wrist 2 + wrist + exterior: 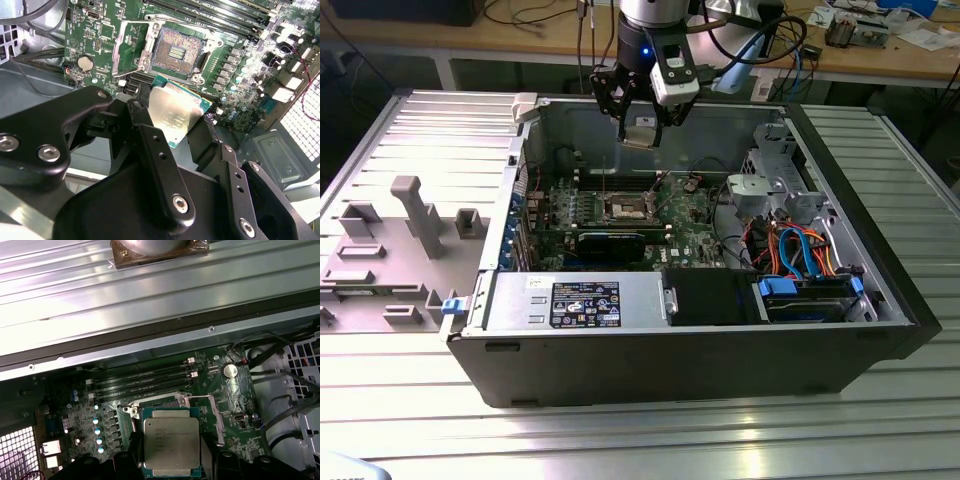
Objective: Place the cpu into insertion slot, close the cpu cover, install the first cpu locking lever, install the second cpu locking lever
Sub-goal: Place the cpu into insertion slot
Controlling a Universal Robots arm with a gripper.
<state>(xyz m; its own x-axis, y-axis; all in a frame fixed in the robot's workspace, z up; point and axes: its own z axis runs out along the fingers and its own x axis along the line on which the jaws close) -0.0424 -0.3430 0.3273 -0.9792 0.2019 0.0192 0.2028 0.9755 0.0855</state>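
In the exterior view, the black two-fingered gripper (642,125) hangs over the open dark computer case (670,365), clenched on the small flat silvery-tan square cpu (640,137). Looks like the first step to me: the chip sits clear above the dark-centred, silver-rimmed square insertion slot (176,50). Seating it calls for squaring it to that slot.

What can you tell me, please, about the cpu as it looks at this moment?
The cpu is a flat square chip with a silvery-tan metal top that carries faint print, set on a thin green board that shows at its edges. The jaws of the gripper clamp two opposite sides, metal top facing up. It hangs in the air above the motherboard, apart from the empty insertion slot, and touches nothing else.
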